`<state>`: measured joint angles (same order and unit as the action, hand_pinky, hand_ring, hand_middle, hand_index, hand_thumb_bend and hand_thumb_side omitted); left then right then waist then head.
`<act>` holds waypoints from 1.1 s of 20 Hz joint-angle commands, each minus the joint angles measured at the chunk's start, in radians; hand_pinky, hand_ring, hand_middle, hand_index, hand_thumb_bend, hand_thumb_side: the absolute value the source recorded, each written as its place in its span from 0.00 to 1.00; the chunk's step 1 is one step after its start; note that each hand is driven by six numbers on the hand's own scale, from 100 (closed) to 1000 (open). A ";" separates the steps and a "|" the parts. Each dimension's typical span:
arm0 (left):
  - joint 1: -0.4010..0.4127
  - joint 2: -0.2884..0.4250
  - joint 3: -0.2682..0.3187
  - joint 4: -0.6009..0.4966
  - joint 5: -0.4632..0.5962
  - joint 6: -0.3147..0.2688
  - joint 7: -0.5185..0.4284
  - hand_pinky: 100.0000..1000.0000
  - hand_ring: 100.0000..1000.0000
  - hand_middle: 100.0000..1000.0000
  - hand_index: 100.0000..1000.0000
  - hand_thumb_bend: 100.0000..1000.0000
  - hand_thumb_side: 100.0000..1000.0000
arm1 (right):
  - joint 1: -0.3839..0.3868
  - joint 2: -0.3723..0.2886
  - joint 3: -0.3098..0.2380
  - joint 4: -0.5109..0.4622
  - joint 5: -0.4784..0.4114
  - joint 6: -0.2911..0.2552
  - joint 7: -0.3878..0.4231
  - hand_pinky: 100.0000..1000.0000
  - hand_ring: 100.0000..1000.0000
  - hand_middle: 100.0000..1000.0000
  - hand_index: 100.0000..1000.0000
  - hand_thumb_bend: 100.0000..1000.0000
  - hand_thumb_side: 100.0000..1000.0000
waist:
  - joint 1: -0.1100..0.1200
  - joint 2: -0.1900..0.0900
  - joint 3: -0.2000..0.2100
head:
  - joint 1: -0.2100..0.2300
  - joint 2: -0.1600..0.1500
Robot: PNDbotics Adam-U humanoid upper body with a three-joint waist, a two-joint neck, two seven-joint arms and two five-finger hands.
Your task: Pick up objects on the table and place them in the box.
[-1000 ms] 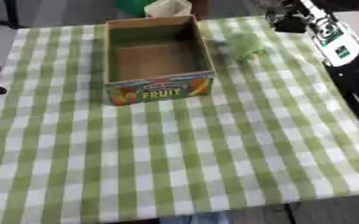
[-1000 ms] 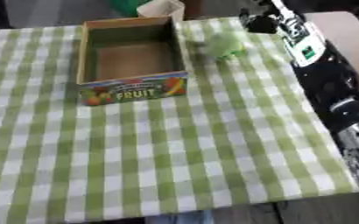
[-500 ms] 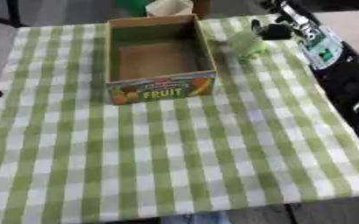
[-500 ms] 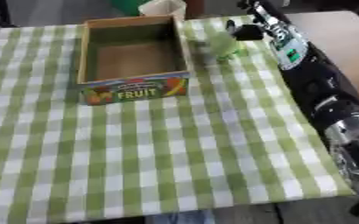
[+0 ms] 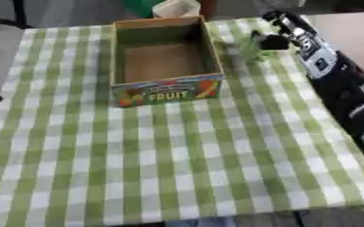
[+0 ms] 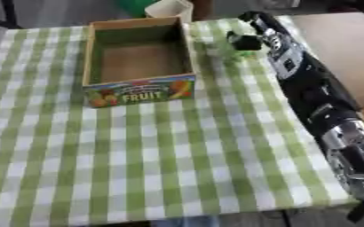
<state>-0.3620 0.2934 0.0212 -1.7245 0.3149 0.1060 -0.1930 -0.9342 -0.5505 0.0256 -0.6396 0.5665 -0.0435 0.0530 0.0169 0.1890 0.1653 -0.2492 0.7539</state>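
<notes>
Lighting is even and moderately bright, without glare. Both views are soft throughout. Motion blur is heaviest just right of the box (image 5: 165, 57), where the right hand (image 6: 246, 41) and a green object (image 5: 246, 51) smear. The box interior is shaded.

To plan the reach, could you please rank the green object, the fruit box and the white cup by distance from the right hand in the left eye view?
1. Green object, at the right hand.
2. Fruit box, just left of it.
3. White cup, beyond the box, at the far edge.
</notes>
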 commanded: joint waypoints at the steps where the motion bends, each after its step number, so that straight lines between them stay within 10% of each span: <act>1: -0.015 0.010 0.003 -0.019 0.001 -0.003 -0.004 0.55 0.75 0.71 0.70 0.04 0.06 | -0.014 -0.019 -0.007 0.001 0.017 0.009 -0.011 0.82 0.91 0.86 0.89 0.09 0.38 | 0.002 -0.014 0.001 | -0.004 -0.010; 14: -0.015 0.006 0.003 -0.018 0.001 -0.001 -0.006 0.55 0.75 0.71 0.71 0.04 0.06 | -0.009 -0.015 0.008 -0.013 0.064 -0.062 0.218 0.81 0.90 0.86 0.90 0.19 0.57 | 0.001 -0.011 0.001 | -0.006 -0.007; 22: -0.013 0.005 0.003 -0.019 0.000 0.001 -0.008 0.55 0.76 0.71 0.71 0.04 0.07 | -0.005 -0.014 0.005 -0.038 0.141 -0.077 0.300 0.76 0.84 0.83 0.88 0.17 0.36 | 0.002 -0.011 0.001 | -0.008 -0.005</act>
<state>-0.3621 0.2898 0.0211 -1.7245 0.3155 0.1076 -0.1985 -0.9243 -0.5492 0.0312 -0.6617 0.6871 -0.1198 0.3435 0.0171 0.1914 0.1656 -0.2545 0.7540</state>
